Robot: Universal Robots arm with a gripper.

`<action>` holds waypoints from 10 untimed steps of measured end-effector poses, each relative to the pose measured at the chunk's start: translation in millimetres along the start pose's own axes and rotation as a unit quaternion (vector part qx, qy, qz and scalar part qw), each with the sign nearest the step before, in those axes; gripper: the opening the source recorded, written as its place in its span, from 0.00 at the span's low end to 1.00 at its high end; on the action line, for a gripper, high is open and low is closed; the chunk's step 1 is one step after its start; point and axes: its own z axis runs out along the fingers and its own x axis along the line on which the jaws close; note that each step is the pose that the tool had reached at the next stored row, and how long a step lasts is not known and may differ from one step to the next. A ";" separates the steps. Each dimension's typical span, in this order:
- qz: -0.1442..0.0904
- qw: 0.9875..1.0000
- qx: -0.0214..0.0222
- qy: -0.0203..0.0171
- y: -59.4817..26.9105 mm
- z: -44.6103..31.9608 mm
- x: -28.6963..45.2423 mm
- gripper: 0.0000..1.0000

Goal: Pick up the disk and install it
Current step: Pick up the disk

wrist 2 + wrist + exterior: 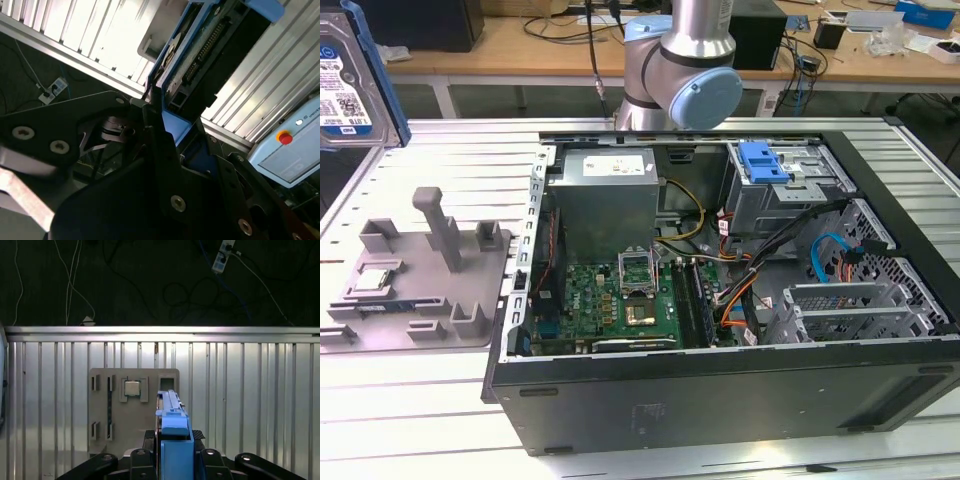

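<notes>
My gripper [176, 452], clenched on the one disk [171, 407] (edge-on), open air around, one chip [132, 388] on the grey fixture [100, 412] beneath.

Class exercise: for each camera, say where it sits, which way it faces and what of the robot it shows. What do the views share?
Exterior view: off the arm, facing down into the open computer case; shows an arm joint, with the disk at the exterior view's left.
First wrist view: on the wrist, facing down at the grey fixture; jaws shut on the disk.
Second wrist view: on the wrist, facing along the jaws at the disk's circuit-board side.
All three share the disk.
</notes>
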 end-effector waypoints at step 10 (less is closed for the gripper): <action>0.000 1.000 0.000 0.001 -10.0 -2.7 6.0 0.37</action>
